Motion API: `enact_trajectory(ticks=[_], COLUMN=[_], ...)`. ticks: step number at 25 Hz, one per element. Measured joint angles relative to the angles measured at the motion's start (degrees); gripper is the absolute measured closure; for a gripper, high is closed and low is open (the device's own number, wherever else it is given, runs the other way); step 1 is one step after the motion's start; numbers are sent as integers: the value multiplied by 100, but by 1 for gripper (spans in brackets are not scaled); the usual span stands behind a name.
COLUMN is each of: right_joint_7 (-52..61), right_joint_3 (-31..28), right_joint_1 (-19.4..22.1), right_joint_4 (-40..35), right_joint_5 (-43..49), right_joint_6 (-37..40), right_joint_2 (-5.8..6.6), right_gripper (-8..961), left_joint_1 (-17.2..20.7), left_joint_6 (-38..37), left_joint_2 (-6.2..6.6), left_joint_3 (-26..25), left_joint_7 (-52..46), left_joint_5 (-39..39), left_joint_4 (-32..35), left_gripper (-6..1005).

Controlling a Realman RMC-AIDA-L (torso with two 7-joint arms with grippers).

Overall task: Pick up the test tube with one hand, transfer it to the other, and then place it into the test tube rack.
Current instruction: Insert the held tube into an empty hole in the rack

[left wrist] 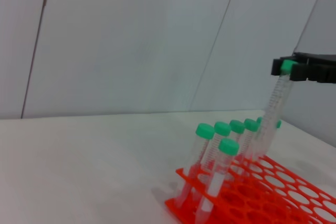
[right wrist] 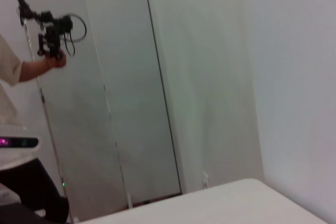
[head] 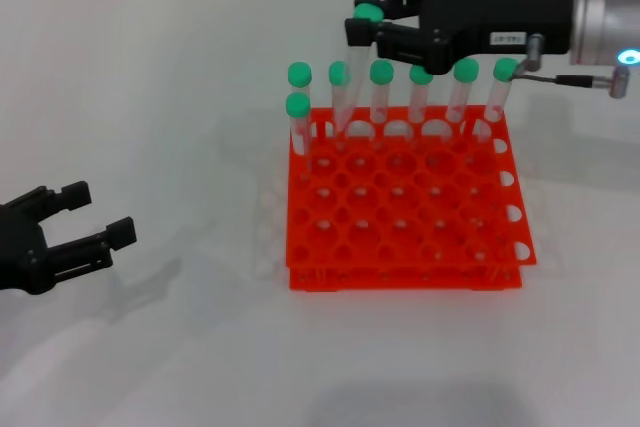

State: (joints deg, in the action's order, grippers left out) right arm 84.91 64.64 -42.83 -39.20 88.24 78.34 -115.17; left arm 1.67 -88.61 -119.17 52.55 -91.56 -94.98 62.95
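Note:
My right gripper (head: 366,25), black with a white label, is shut on the green cap of the test tube (head: 353,59). It holds the tube tilted over the back row of the orange-red test tube rack (head: 400,277). The tube's lower end reaches down among the back-row tubes, and I cannot tell whether it is in a hole. The left wrist view shows the held tube (left wrist: 274,106), the right gripper (left wrist: 287,68) and the rack (left wrist: 278,195). My left gripper (head: 103,212) is open and empty, low over the table, well left of the rack.
Several other green-capped tubes (head: 465,87) stand in the rack's back row, and one (head: 298,117) stands in the second row at the left. The right wrist view shows only walls, a table corner (right wrist: 236,203) and a person (right wrist: 21,129) far off.

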Motion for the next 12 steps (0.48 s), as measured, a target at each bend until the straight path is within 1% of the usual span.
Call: enact_trajectory(ticks=[4,12], right_joint_7=[6,7], right_joint_3=[274,531], right_joint_1=[-104,-145], right_joint_4=[-2,24], right_joint_5=[-6,-57], right_joint_6=[-254,-539], right_joint_2=[-26,-67], right_gripper=[687,686], left_joint_1=[-2,-54], left_joint_6=[-4,-8], left_joint_2=[-4,0], left_joint_3=[0,0], left_joint_7=[38,115], left_joint_5=[-46,-61], left_joint_4=[-34,-223], left_gripper=[104,104])
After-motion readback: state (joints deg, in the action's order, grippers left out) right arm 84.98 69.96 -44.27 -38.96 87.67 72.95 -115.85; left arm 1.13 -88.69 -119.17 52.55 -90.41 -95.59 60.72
